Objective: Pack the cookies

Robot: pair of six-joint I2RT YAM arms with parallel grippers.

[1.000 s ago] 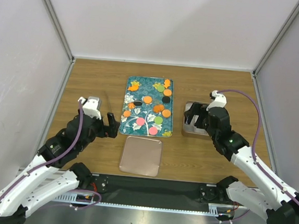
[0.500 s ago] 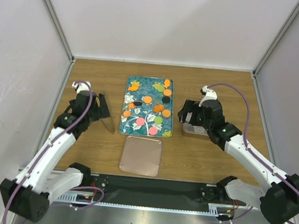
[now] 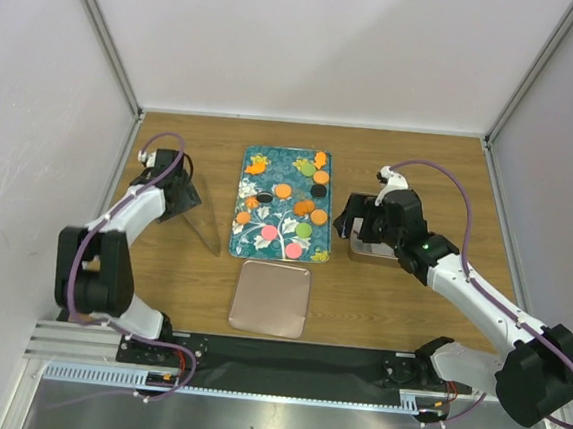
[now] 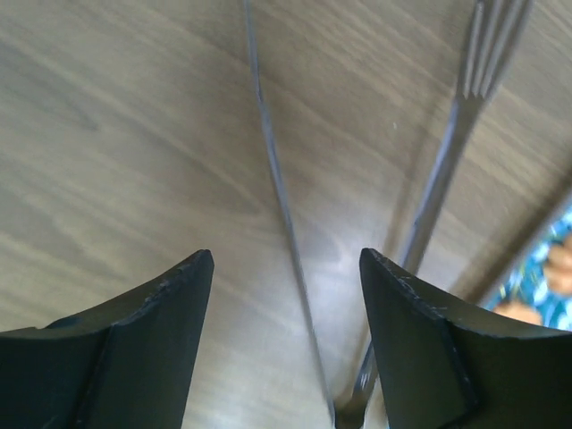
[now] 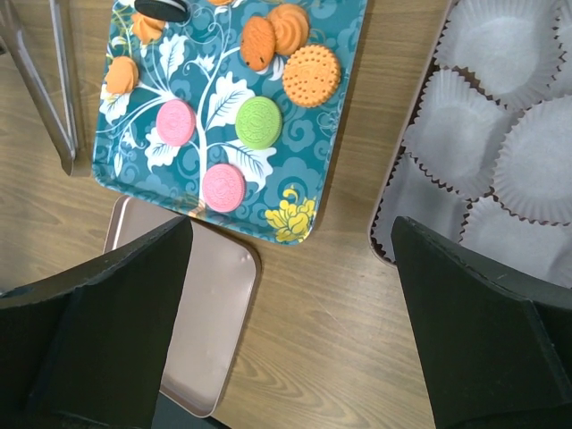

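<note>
Observed from the table side. The small round cookies, in orange, pink, green and black, all lie on the teal floral rectangular tray at the table's centre. None sits in the white pleated paper cups of the rose-gold rectangular tin to the tray's right, at least in the cups that are in view. The tin's flat rose-gold lid lies apart, just in front of the tray.

The right gripper hangs above the gap between tray and tin, jaws spread wide and holding nothing. The left gripper is also wide and empty, poised over the thin metal serving tongs, which lie flat on the wood left of the tray.

Packing, in my judgement, is not yet begun.

Risks noted:
- The tongs are slim and lie flat. A closing claw may skid off them or flick them against the tray.
- Some orange cookies overlap, so lifting one may drag its neighbour.
- The paper cups are flimsy, and a low descent by the wide right jaws could crush or shift them.
</note>
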